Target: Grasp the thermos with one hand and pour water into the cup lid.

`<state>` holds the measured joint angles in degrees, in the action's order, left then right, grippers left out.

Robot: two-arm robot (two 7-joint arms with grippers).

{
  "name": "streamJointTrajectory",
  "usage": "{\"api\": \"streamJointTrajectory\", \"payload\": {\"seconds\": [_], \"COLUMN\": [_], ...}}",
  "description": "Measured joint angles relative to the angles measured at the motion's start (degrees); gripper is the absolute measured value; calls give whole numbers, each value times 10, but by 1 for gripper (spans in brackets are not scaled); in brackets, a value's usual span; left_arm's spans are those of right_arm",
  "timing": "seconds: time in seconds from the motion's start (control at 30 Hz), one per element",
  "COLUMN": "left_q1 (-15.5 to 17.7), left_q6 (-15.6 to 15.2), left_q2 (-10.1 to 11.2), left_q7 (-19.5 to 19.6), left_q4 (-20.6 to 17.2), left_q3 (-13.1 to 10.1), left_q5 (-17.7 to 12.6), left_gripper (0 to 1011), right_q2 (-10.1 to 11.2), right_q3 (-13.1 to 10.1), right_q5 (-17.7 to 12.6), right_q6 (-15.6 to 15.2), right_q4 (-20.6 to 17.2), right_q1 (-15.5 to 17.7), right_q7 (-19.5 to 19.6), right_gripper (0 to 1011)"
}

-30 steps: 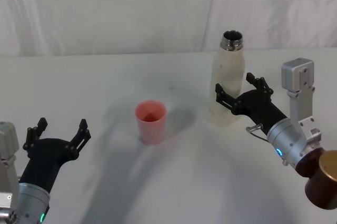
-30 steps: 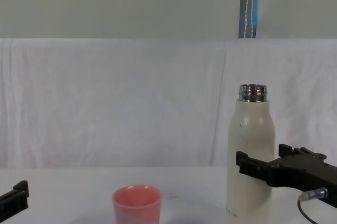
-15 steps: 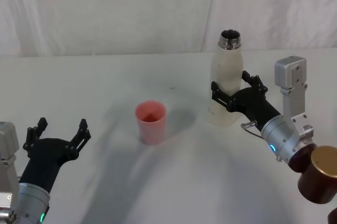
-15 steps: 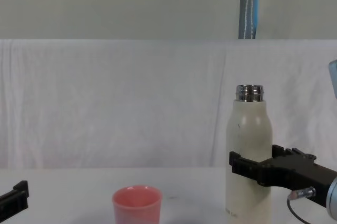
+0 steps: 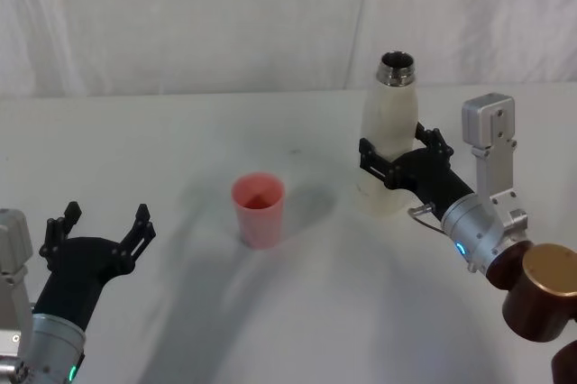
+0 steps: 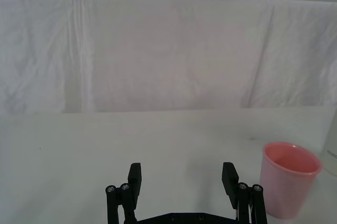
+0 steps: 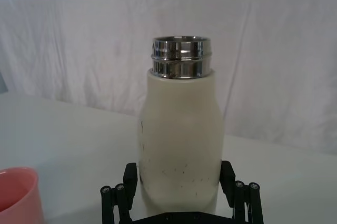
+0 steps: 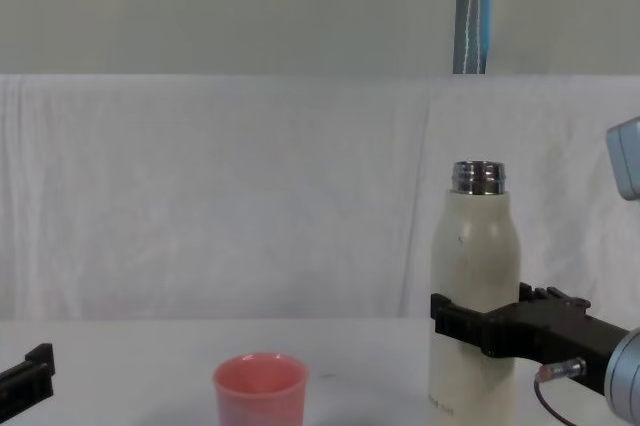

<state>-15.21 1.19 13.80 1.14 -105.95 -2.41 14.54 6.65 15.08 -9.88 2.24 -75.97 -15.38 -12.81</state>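
Bare table [image 5: 162,141] between cup lid [image 5: 259,210], thermos [image 5: 389,145].

— Any writing you can make out from where you stand?

— Hardly. There is small grey print low on the thermos [image 8: 472,296], near its base, but it is too small for me to read. My left wrist view catches a few grey letters at that same spot, cut off at the edge, and I cannot make them out either.

— And on the cup [image 5: 259,208]?

— No print that I can read there.
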Motion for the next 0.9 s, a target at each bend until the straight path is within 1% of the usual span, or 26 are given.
{"api": "streamJointTrajectory", "payload": {"seconds": [0.27,0.57,0.7,0.9], "left_q1": [0,0,0,0], "left_q6": [0,0,0,0], "left_q2": [0,0,0,0], "left_q7": [0,0,0,0], "left_q4": [0,0,0,0], "left_q3": [0,0,0,0], "left_q5": [0,0,0,0], "left_gripper": [1001,1001,1001,1001], "right_q2": [-6,-8,-8,-7], "right_q3": [-2,-3,-3,-3], "right_q5": [2,3,3,3], "right_q6": [2,5,4,4], "right_q4": [16,18,17,17], "right_q1": [-8,-9,-9,-8], "right_q7": [5,7,7,7], "right_gripper": [1001,1000,947,947]}}
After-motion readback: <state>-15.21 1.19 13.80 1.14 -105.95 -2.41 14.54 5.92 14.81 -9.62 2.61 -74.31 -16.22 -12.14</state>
